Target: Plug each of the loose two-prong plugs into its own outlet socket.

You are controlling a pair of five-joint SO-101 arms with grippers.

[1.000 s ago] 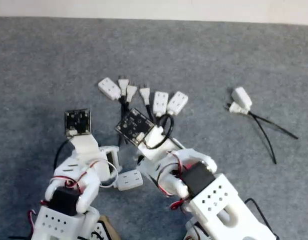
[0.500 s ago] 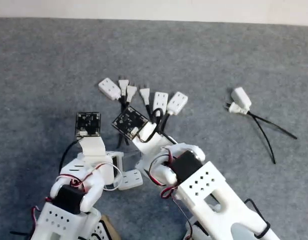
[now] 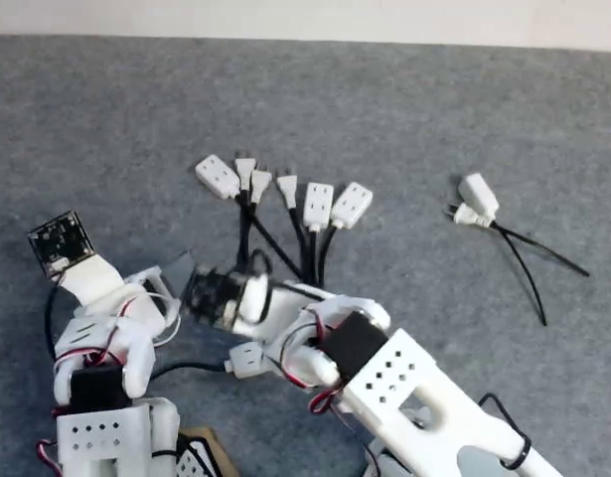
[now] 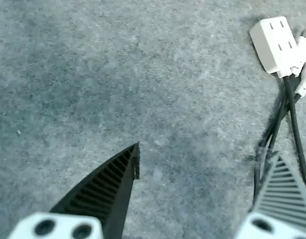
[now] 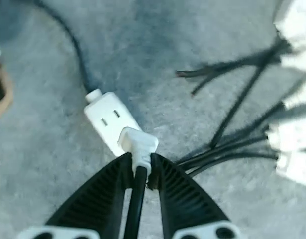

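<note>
White row of 3 sockets (image 3: pixel 318 204) and 3 plugs (image 3: pixel 260 182) lies on the grey worktop (image 3: pixel 434 99). Fingers of the right gripper (image 5: pixel 141 162) clench 1 plug (image 5: pixel 138 143) at 1 socket (image 5: pixel 108 118); left gripper (image 4: pixel 207 149) fingers gape apart.

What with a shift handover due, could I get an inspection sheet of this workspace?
Surface: grey mat, nothing amiss seen.
Job's things: fanned row of white plugs and sockets; one plug at a socket, seating unclear; separate pair side by side, off alone.
Clutter: tan piece by the arm bases.
Grippers: left gripper open over bare mat; right gripper shut on the plug.
Cables: black cords bunched from the row toward the arms.
Surroundings: pale strip beyond the mat.
</note>
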